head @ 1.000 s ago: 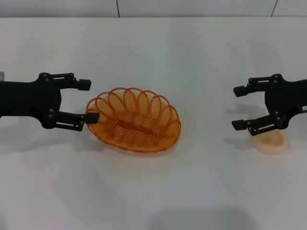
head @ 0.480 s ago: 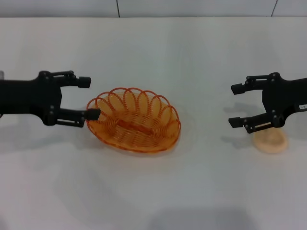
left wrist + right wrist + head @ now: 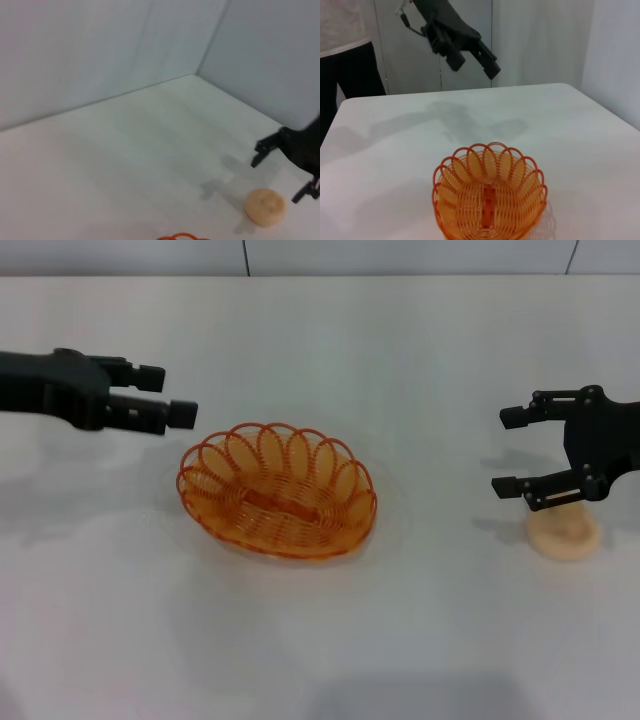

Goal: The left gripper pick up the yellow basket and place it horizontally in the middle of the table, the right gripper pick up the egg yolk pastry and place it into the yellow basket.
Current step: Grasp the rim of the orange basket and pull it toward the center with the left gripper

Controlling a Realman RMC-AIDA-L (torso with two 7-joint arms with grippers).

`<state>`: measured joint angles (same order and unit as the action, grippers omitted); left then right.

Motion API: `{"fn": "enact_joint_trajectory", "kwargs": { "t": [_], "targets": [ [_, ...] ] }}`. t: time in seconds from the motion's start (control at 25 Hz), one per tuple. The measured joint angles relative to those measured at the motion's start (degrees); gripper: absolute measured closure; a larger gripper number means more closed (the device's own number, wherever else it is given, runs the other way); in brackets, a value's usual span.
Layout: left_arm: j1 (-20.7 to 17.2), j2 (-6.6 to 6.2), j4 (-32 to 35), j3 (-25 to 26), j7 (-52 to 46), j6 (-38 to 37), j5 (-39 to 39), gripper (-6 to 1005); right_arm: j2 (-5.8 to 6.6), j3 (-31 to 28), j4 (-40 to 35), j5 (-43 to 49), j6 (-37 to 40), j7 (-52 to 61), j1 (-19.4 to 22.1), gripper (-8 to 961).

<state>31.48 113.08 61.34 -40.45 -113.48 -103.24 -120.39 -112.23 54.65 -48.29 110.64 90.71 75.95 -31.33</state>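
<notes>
Yellow basket: the yellow basket sits upright on the white tabletop near its centre, long axis running roughly from 10 to 4 o'clock in my head view; it holds nothing.
Left gripper: my left gripper hangs above the tabletop at about 10 o'clock from the basket, clear of its rim, fingers apart and holding nothing. My right wrist view shows it raised well over the surface beyond the basket.
Egg yolk pastry: the egg yolk pastry lies on the tabletop well apart from the basket, at about 3 o'clock from it.
Right gripper: my right gripper hovers just above the pastry, at its 11 o'clock side, fingers spread wide and gripping nothing. My left wrist view shows the pastry bare beside that gripper.
</notes>
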Motion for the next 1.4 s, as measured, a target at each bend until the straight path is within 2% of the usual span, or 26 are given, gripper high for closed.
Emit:
{"fn": "enact_joint_trajectory", "kwargs": {
  "t": [0.12, 0.24, 0.36, 0.44, 0.52, 0.64, 1.0, 1.28, 1.4],
  "targets": [
    [1.58, -1.01, 1.89, -0.24, -9.69, -0.08, -2.69, 115, 0.0, -0.26, -0.19, 0.01, 0.13, 0.0, 0.34, 104],
    [4.43, -2.49, 1.68, -0.39, -18.42, 0.43, -9.12, 116, 0.0, -0.26, -0.83, 0.14, 0.19, -0.15, 0.77, 104],
    [7.37, -3.11, 0.94, -0.88, -23.4, 1.52, -16.9, 116, -0.1, -0.25, -1.19, 0.18, 0.37, -0.46, 0.88, 104],
    [9.24, -2.84, 0.07, -1.48, -25.31, 2.34, -21.87, 116, -0.21, -0.24, -1.29, 0.13, 0.42, -0.53, 0.88, 104],
    [12.15, -1.97, -2.13, -2.81, -26.91, 3.92, -27.72, 118, -0.24, -0.24, -1.35, 0.13, 0.48, -0.56, 0.89, 104],
    [14.61, -0.72, -5.55, -5.12, -27.58, 6.56, -30.7, 120, -0.26, -0.02, -1.37, 0.15, 0.5, -0.56, 0.88, 104],
    [18.18, 1.36, -16.25, -10.42, -28.38, 16.02, -31.61, 126, -1.36, 0.19, -1.47, 0.35, 0.03, -1.26, 0.78, 105],
    [18.72, 2.72, -18.25, -10.97, -29.33, 18.48, -31.7, 131, -1.68, 0.15, -1.47, 0.44, -0.01, -1.41, 0.75, 105],
    [18.67, 2.89, -18.57, -11.84, -30.1, 18.72, -31.95, 133, -1.7, -0.12, -1.47, 0.45, -0.01, -1.42, 0.86, 105]
  ]
}}
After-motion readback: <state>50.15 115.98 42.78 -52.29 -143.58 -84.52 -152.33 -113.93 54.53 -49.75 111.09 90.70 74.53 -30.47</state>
